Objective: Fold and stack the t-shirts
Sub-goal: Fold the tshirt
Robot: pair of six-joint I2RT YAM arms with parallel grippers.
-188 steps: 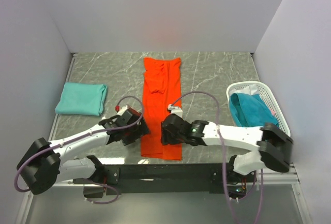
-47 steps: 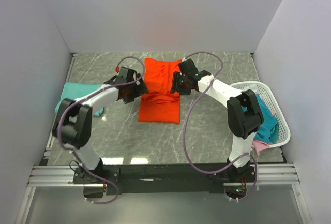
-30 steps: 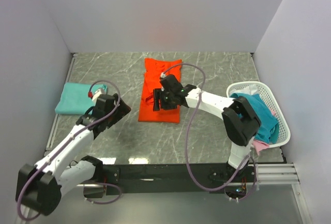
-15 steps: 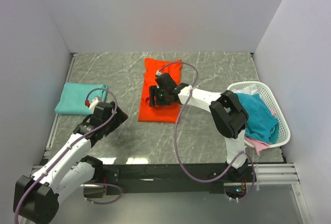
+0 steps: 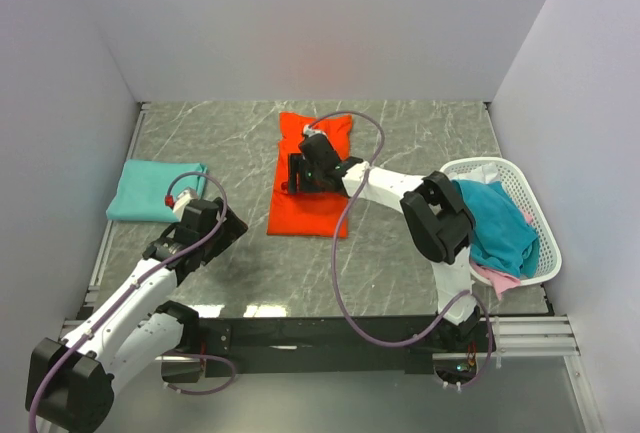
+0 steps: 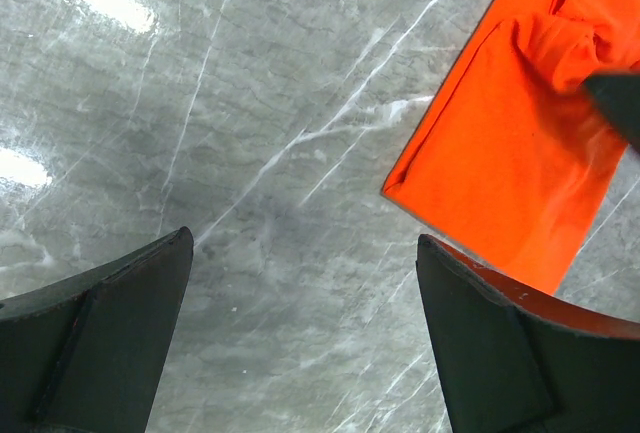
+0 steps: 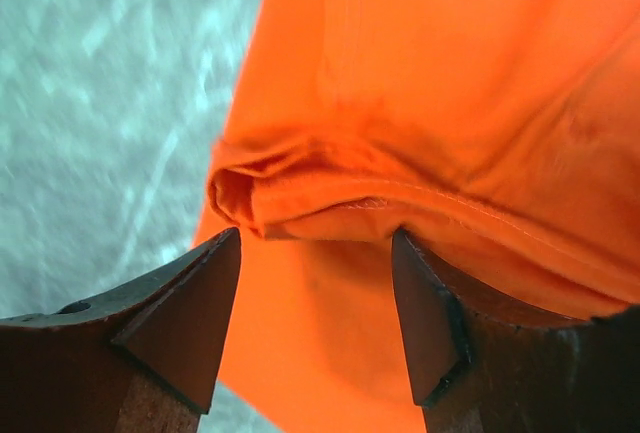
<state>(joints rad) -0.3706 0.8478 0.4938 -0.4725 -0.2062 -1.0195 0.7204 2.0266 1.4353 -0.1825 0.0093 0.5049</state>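
- Teal shirt (image 5: 157,190): folded, beyond left gripper (image 5: 215,221), which is spread and empty.
- Orange shirt (image 5: 308,208): half-folded, its fold ridge between the spread right gripper (image 7: 315,323) fingers, unpinched.
- Basket (image 5: 470,165) shirts (image 5: 495,233): apparently unfolded.
- Stacking: not begun.

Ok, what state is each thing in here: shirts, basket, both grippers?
orange-red t-shirt: partly folded, flat apart from one bunched ridge
teal t-shirt at left: neatly folded
basket: upright, holding crumpled teal shirt and pink shirt
left gripper: open, above bare table
right gripper: open, jaws either side of the orange ridge
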